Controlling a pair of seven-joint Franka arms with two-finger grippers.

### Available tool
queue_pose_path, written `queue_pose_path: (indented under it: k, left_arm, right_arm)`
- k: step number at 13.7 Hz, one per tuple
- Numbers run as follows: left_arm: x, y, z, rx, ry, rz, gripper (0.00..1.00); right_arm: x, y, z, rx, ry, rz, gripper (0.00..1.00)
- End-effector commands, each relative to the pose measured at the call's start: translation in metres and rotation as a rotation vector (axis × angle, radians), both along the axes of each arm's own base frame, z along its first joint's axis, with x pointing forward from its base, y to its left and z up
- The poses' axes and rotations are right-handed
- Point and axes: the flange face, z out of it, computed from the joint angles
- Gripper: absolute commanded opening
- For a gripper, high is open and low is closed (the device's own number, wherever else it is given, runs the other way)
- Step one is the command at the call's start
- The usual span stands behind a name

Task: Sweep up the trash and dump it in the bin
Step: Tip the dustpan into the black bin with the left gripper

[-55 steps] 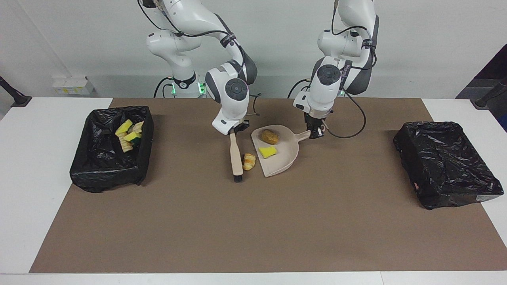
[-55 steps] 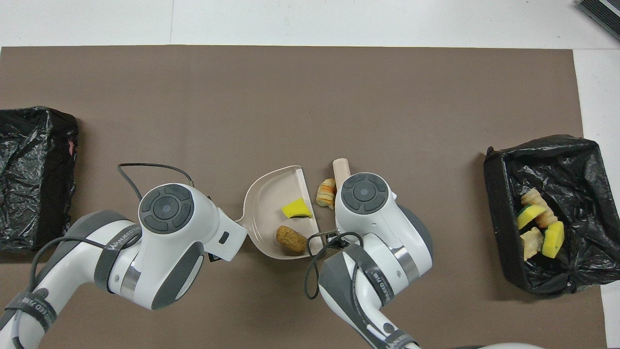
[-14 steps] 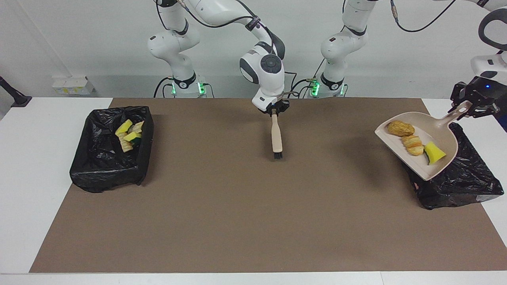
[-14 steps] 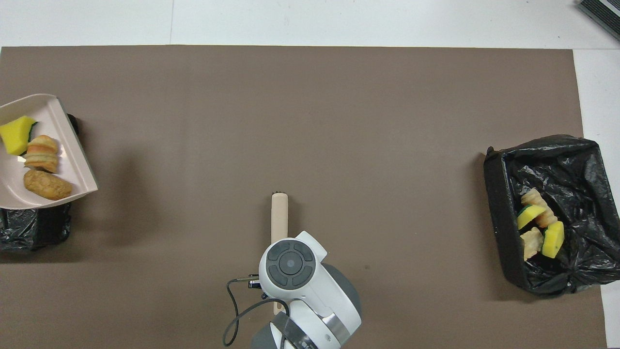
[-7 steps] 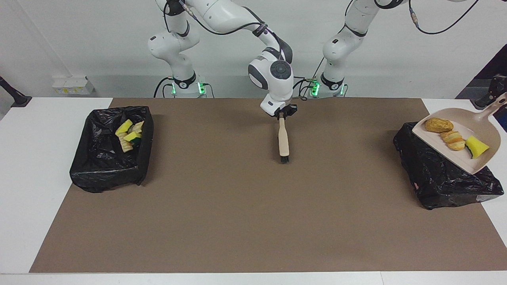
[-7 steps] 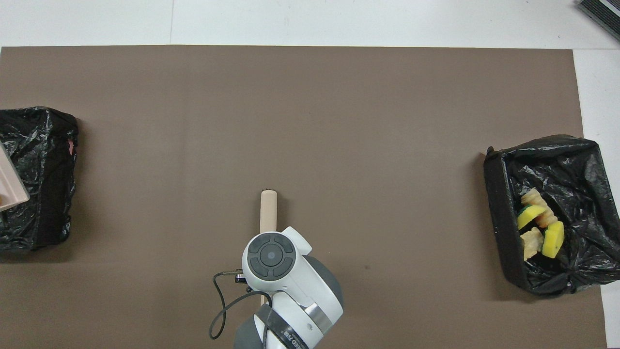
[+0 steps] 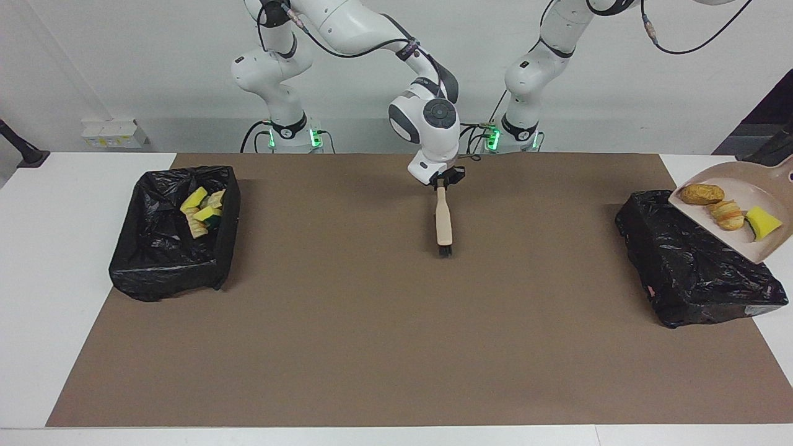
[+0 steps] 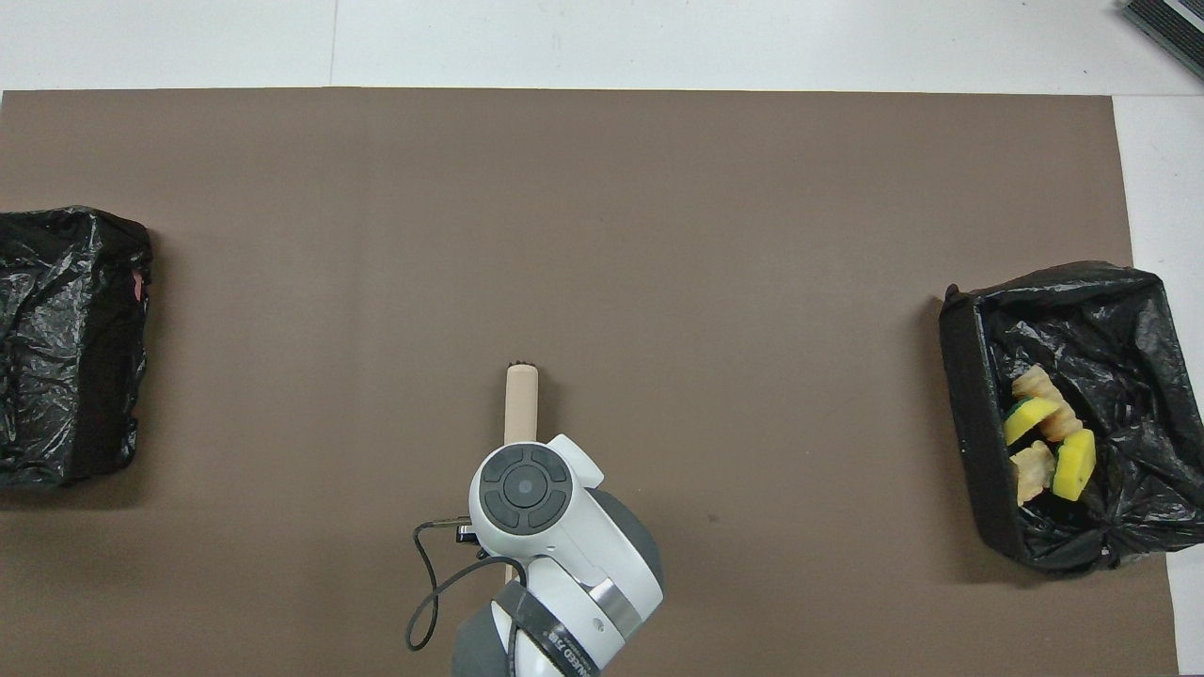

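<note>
Beige dustpan (image 7: 743, 214) is hanging over the black bin (image 7: 694, 260) at the left arm's end of the desk (image 7: 62, 248).
It is carrying three pieces of trash (image 7: 728, 214); the left hand is cut off from view. The right hand (image 7: 445, 179) is gripping the brush (image 7: 443, 223) over the desk's middle. Four pieces are lying in the other bin (image 7: 173, 235).

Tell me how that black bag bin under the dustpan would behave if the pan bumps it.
The black bag bin looks crinkled, so its liner would probably give and crumple. It holds no visible trash, so it may slide easily. The dustpan looks rigid.
</note>
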Motion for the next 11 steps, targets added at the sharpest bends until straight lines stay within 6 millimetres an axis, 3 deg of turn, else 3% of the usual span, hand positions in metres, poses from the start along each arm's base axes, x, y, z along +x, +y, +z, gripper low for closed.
queue_pose_path:
  k: [1,5,11]
  left_arm:
    - [0.011,-0.01,0.002,0.102,0.027,-0.057,0.0]
    - [0.042,-0.053,0.011,0.275,0.103,-0.184,0.0]
    - [0.063,-0.092,0.033,0.442,0.154,-0.319,0.0]
  right_arm:
    - [0.006,0.002,-0.007,-0.018,-0.006,-0.019,0.0]
    - [0.005,0.001,-0.01,-0.02,-0.007,-0.014,0.0]
    - [0.008,0.001,-0.01,-0.031,-0.009,0.008,0.0]
